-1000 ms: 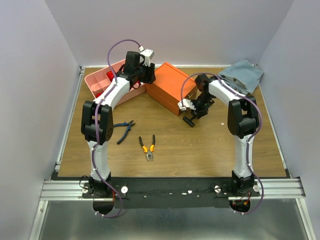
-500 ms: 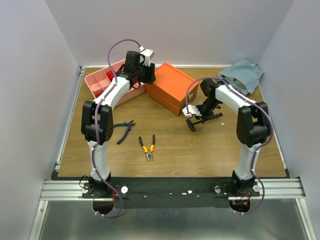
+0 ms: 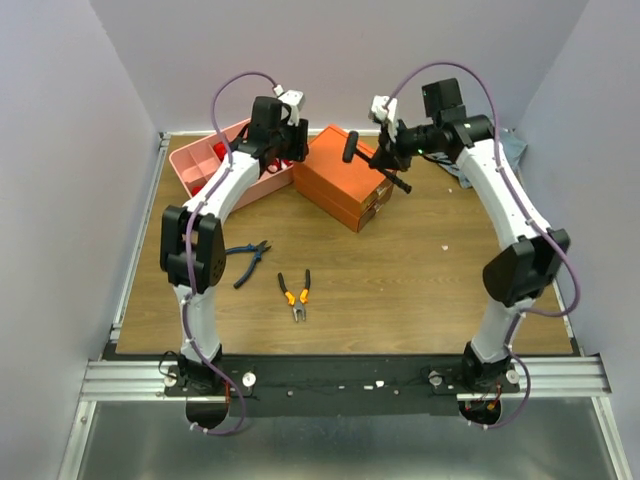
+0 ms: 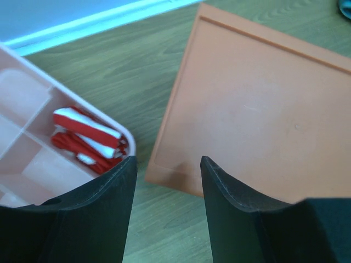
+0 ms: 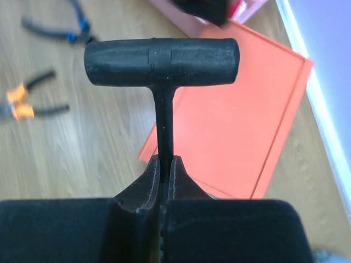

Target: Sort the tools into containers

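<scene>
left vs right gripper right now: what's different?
The left gripper is open and empty; the right gripper is shut on the black hammer's shaft. The left gripper points down over the gap between the pink tray and the orange box; the right gripper holds the hammer above the orange box. Shared: both hover by the orange box.
</scene>
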Controlling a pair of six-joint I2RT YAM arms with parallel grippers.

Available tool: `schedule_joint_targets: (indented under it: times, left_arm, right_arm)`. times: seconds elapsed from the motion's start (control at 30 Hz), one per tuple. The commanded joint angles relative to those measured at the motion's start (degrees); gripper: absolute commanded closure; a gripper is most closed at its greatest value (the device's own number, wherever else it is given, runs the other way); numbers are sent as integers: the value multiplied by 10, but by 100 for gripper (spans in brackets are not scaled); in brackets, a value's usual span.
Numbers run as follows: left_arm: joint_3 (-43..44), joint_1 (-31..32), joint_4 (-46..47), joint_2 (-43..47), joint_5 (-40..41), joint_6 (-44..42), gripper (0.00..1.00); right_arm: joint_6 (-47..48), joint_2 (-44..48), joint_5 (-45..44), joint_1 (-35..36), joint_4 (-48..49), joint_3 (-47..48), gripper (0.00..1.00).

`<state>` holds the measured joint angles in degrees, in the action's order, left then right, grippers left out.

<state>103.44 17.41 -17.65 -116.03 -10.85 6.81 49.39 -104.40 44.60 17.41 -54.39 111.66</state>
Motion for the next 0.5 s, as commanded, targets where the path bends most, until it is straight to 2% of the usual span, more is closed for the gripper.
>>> schedule_joint_targets:
  times: [0.0, 0.07, 0.13, 0.23, 0.47]
  left_arm:
    - [6, 4, 2, 102, 131, 8, 40]
    - [-9, 3, 2, 121, 138, 5, 40]
    - [-38, 3, 1, 146, 131, 1, 40]
    - [-78, 3, 0, 173, 123, -1, 40]
    - [-116, 3, 0, 195, 115, -1, 39]
  right_arm:
    - [-335, -144, -84, 8, 128, 180, 99]
    - [-394, -194, -124, 13, 116, 258, 99]
    - [-407, -228, -161, 25, 131, 309, 99]
    - [-388, -235, -207, 53, 152, 285, 99]
    - [-366, -248, -246, 78, 111, 244, 99]
